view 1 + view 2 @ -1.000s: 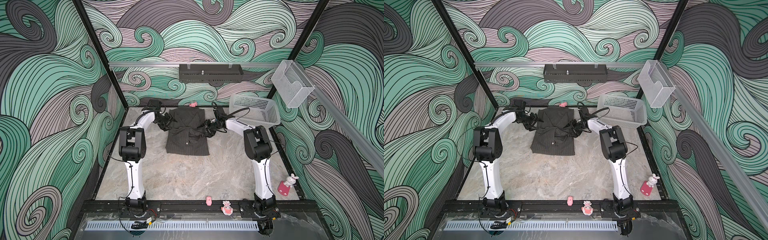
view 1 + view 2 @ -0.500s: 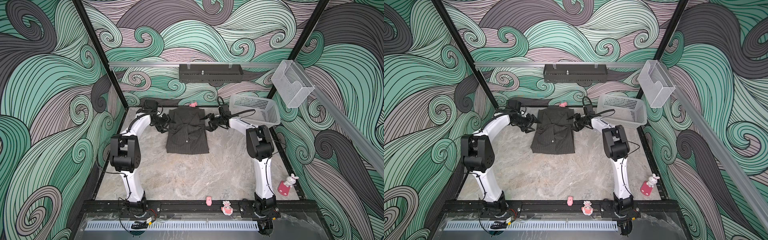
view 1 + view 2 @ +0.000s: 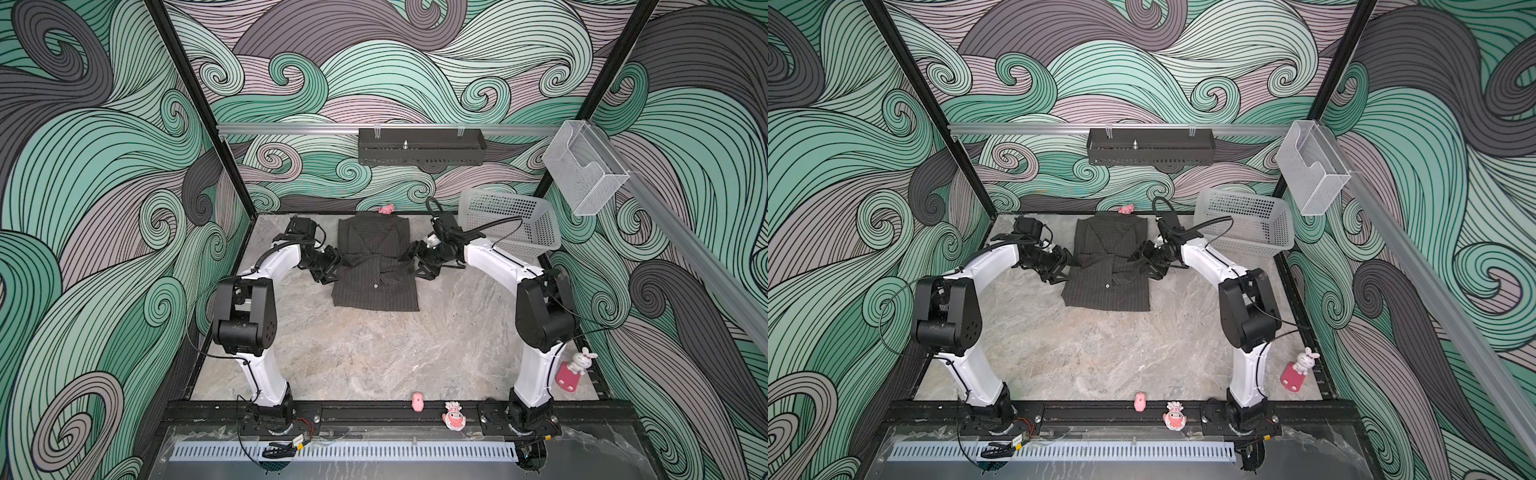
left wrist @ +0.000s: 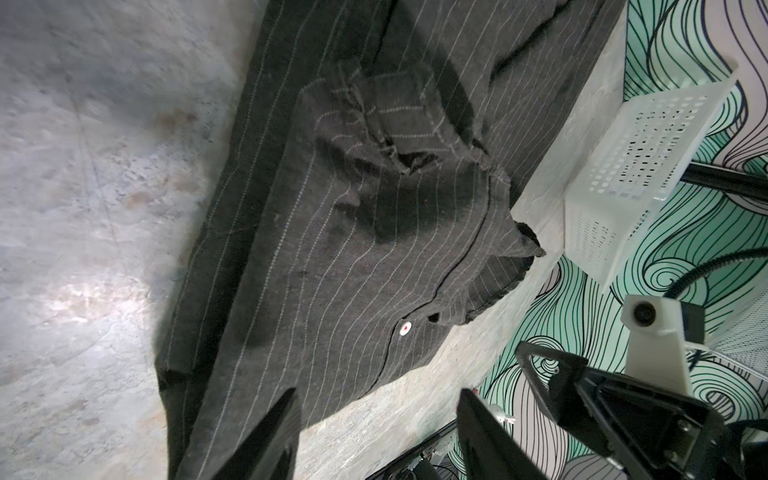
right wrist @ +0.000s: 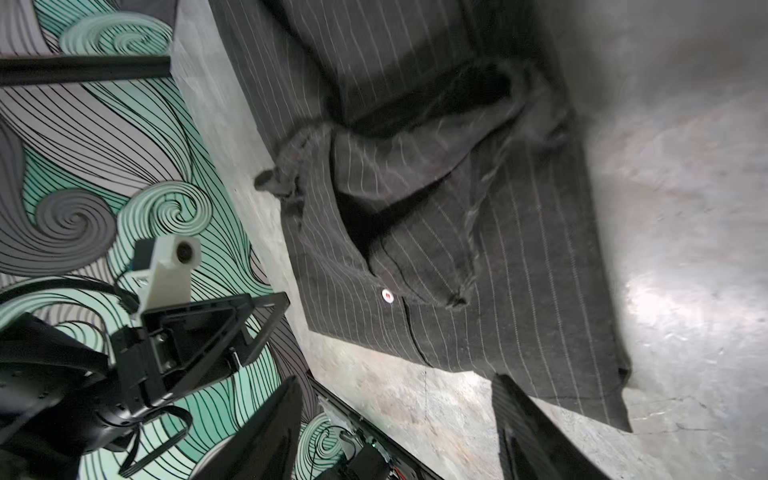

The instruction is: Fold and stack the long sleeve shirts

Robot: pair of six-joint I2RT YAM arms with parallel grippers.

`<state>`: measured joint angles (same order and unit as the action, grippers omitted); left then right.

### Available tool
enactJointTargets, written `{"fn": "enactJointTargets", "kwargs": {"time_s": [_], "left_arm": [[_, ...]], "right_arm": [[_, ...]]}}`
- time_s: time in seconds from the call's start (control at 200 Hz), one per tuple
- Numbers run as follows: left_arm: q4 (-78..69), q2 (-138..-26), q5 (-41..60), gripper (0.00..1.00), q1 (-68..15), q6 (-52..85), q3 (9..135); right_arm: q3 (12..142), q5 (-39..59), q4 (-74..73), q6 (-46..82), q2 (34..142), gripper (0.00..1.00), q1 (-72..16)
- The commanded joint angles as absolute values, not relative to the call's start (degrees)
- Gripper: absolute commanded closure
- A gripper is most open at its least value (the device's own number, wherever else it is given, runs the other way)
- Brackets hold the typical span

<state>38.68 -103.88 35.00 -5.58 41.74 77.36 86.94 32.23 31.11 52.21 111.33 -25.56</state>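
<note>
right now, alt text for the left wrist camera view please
A dark charcoal pinstriped cloth shirt lies partly folded, sleeves folded across its front, on a grey marbled table. In the foreground the left hand is open, its black fingers by the shirt's edge; a white perforated plastic basket stands beyond the shirt.

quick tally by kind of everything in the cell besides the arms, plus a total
shirt: 1
basket: 1
wall bins: 2
small toys: 4
total: 8
</note>
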Motion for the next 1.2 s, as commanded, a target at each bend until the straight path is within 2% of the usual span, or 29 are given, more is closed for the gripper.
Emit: {"fn": "enactJointTargets", "kwargs": {"time_s": [0.0, 0.31, 0.58, 0.836, 1.196], "left_arm": [[37.32, -102.87, 36.11, 0.36, -6.42, 41.48, 77.61], [37.43, -103.32, 36.21, 0.35, -6.42, 41.31, 78.53], [37.95, -103.3, 36.23, 0.35, -6.33, 40.88, 78.52], [38.84, -102.39, 35.91, 0.35, -6.15, 40.34, 78.21], [39.05, -101.64, 35.7, 0.35, -6.23, 41.13, 79.06]], "right_arm": [[87.89, 31.11, 33.61, 51.23, 115.03, 0.27, -27.44], [94.27, 28.84, 33.61, 53.37, 123.13, 0.23, -28.49], [105.79, 30.49, 28.45, 62.17, 129.67, 0.3, -28.09], [111.1, 30.2, 22.78, 70.57, 134.29, 0.34, -24.79], [120.79, 30.31, 26.99, 70.2, 141.56, 0.34, -20.91]]}}
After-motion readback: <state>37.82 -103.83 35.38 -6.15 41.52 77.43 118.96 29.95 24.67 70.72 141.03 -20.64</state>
